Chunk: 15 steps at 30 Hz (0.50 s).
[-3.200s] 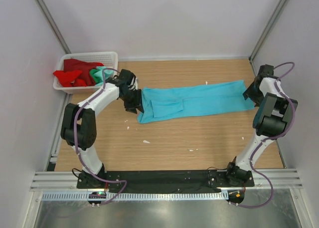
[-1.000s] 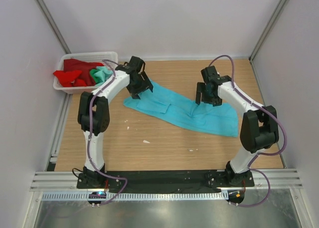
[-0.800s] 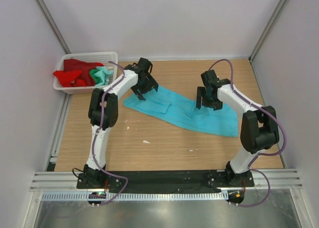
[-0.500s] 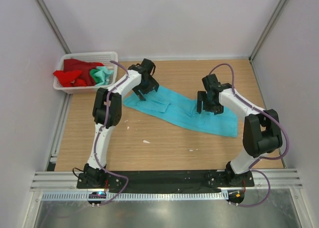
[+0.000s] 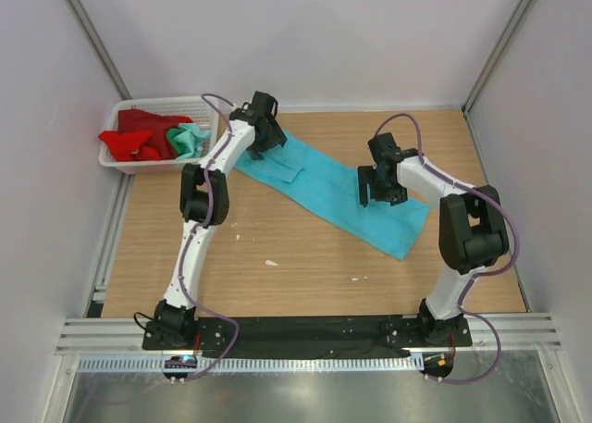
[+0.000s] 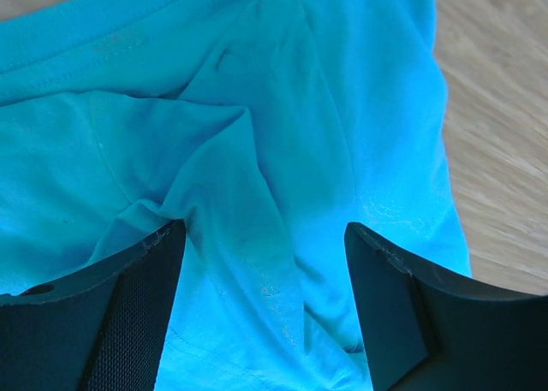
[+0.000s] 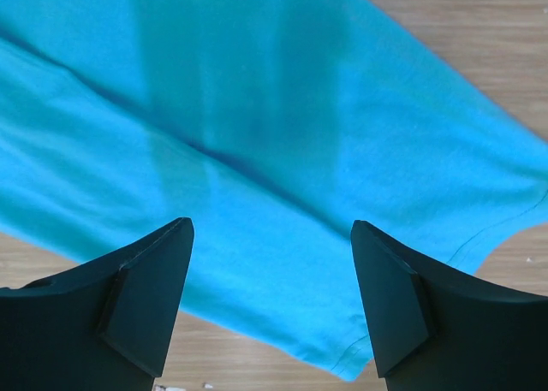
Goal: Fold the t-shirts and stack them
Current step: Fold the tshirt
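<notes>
Turquoise t-shirt (image 5: 324, 187) lies folded in a diagonal strip on table (image 5: 277, 284); left gripper (image 6: 265, 237) and right gripper (image 7: 272, 228) press on it and slide it, jaws wide, holding nothing

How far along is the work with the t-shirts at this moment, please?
Done: the turquoise t-shirt lies on the table, apparently folded lengthwise into a long strip.
In hand: the left gripper and the right gripper press open on the strip and turn it on the table, holding nothing; it is not yet folded short.
Left: the red t-shirt and the mint green t-shirt lie crumpled in the white basket; no stack exists.
</notes>
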{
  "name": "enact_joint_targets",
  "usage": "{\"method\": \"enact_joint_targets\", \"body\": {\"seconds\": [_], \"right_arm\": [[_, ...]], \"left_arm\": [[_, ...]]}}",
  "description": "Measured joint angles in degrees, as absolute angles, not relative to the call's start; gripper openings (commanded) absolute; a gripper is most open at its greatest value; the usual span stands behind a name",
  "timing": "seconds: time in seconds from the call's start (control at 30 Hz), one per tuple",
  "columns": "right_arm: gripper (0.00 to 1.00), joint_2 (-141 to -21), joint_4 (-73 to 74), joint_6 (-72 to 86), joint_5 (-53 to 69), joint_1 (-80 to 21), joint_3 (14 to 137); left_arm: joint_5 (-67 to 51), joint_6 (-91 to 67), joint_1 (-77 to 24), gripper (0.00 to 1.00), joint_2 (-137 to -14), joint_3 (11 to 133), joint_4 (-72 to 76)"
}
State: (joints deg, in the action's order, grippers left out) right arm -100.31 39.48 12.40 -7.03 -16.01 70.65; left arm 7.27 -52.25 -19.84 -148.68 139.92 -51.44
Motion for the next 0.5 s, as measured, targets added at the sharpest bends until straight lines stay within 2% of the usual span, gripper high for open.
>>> {"method": "enact_joint_targets", "body": {"seconds": [0.23,0.5], "right_arm": [[0.81,-105.5,37.3,9.0,-5.4,-16.0,71.9],[0.81,-107.9,35.0,7.8,-3.7,-16.1,71.6]], "left_arm": [[7.8,-41.4,-19.0,0.77,-150.0,139.6,-41.6],[3.3,-37.6,-17.1,0.77,-151.9,140.4,-33.3]]}}
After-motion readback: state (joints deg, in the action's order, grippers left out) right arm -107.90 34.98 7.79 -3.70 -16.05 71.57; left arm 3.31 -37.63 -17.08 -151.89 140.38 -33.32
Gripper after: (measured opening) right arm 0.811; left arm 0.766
